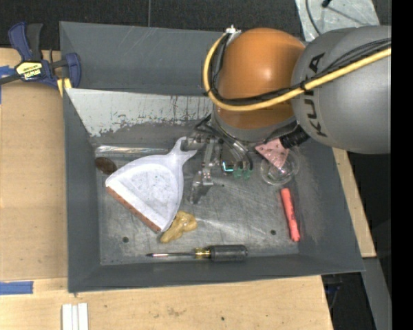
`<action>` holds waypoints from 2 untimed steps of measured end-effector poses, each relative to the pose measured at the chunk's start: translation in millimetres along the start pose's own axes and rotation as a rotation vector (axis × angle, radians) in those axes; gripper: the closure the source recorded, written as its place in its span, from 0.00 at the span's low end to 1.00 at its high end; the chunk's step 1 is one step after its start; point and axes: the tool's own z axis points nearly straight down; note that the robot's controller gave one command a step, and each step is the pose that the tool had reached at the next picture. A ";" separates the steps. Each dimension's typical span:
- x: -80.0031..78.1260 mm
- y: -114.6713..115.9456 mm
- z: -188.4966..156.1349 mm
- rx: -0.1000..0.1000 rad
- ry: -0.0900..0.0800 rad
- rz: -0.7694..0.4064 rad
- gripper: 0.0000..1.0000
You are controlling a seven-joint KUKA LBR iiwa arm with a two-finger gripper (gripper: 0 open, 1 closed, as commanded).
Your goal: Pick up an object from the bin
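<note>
My gripper (208, 169) hangs below the arm's orange cover over the middle of the bin. It is just right of the handle of a white dustpan (148, 184), which lies flat at the left centre with a brown front edge. Close to the gripper's right sits a clear round cup with a pink piece (275, 162) on it. A small yellowish lump (177, 227) lies below the dustpan, in front of the gripper. I see nothing held in the gripper.
A black-handled screwdriver (208, 254) lies along the front wall. A red marker (290, 214) rests by the right wall. A small dark brown thing (105, 164) sits at the left, behind the dustpan. The arm covers the bin's back right.
</note>
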 end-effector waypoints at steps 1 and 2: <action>-1.7 -0.2 -4.3 -0.002 -0.008 0.002 0.00; 14.0 1.2 39.8 -0.001 -0.016 -0.225 0.00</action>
